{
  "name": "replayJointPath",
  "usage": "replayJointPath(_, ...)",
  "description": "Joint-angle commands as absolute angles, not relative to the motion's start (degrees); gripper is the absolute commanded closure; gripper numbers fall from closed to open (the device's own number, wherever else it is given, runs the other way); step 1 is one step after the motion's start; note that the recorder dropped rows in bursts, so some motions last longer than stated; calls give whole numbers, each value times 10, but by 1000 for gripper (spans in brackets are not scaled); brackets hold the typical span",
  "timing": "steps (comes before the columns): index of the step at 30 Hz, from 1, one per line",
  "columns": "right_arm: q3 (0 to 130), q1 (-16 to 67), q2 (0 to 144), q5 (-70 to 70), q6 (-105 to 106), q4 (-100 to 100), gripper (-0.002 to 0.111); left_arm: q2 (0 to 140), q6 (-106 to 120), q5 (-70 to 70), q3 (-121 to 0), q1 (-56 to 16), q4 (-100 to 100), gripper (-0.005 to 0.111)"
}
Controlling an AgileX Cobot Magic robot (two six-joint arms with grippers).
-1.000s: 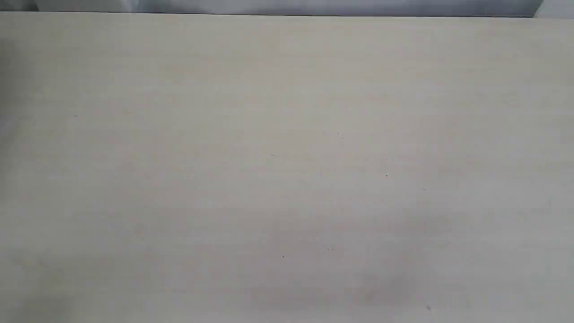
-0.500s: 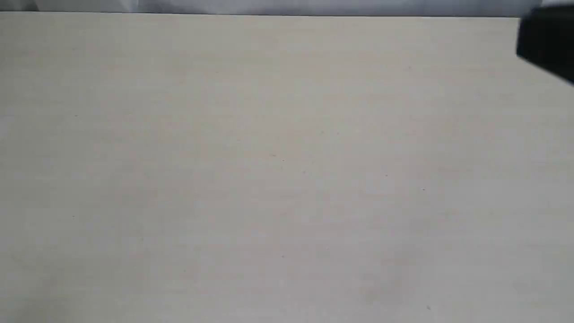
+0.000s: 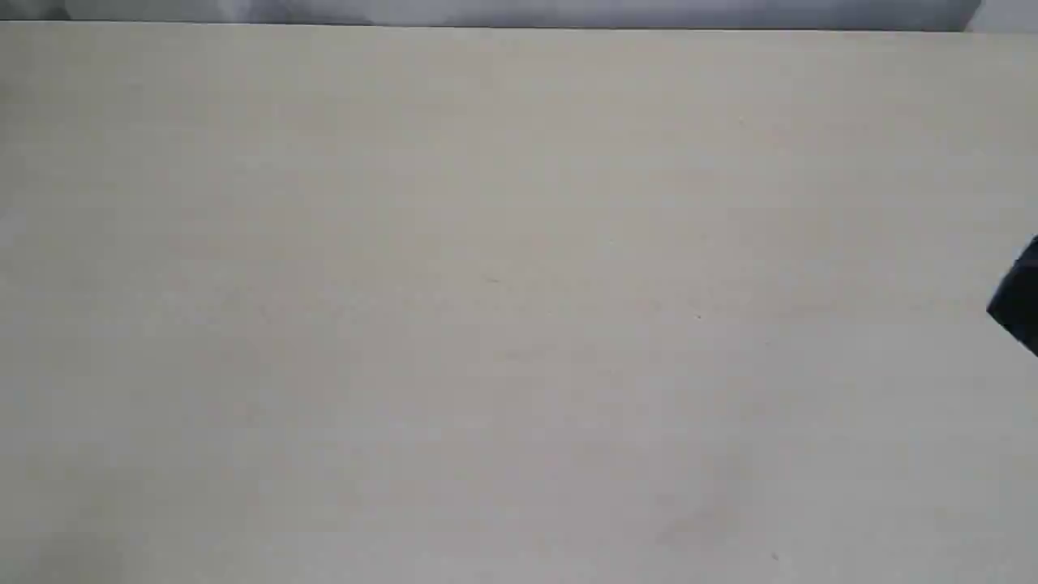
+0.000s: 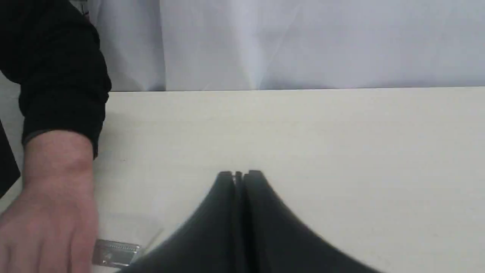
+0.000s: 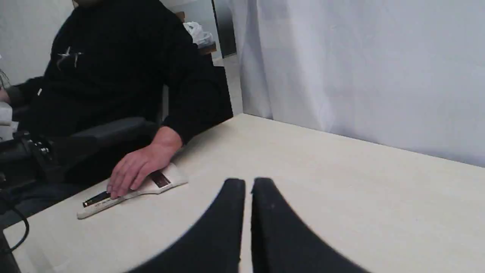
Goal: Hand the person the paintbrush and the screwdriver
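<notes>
The person's hand (image 5: 138, 167), bare below a dark sleeve cuff, lies flat on the table over the paintbrush (image 5: 166, 178). The brush's pale bristle end and ferrule stick out from under the fingers. A slim black piece (image 5: 96, 198) beside the brush's handle looks like the screwdriver. In the left wrist view the hand (image 4: 49, 216) covers the brush except its silver ferrule (image 4: 115, 253) and pale bristles. My left gripper (image 4: 238, 174) is shut and empty, off to the side of the hand. My right gripper (image 5: 248, 182) is also shut on nothing, well short of the brush.
The pale table (image 3: 519, 292) fills the exterior view, with only a black shape (image 3: 1018, 296) poking in at its right edge. A white curtain (image 5: 360, 68) hangs behind the table. The seated person in black (image 5: 113, 68) is beside the table's end.
In the exterior view a black shape came in at the top right corner half a second ago and now sits lower on the right edge.
</notes>
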State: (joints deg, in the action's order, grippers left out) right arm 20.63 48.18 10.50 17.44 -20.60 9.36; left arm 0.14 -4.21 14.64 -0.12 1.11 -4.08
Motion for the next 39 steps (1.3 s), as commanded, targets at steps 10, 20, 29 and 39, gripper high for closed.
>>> replayJointPath(10, 203, 481, 90, 163, -207, 94, 104, 0, -43, 142, 0, 6, -40, 107)
replayJointPath(20, 203, 226, 22, 163, -206, 207, 104, 0, -43, 145, 0, 6, -39, 107)
replayJointPath(29, 203, -4, 3, 190, -206, 193, 104, 0, -43, 143, 0, 6, -39, 107)
replayJointPath(39, 93, -52, 0, 93, -206, 193, 104, 0, -43, 143, 0, 6, -39, 107)
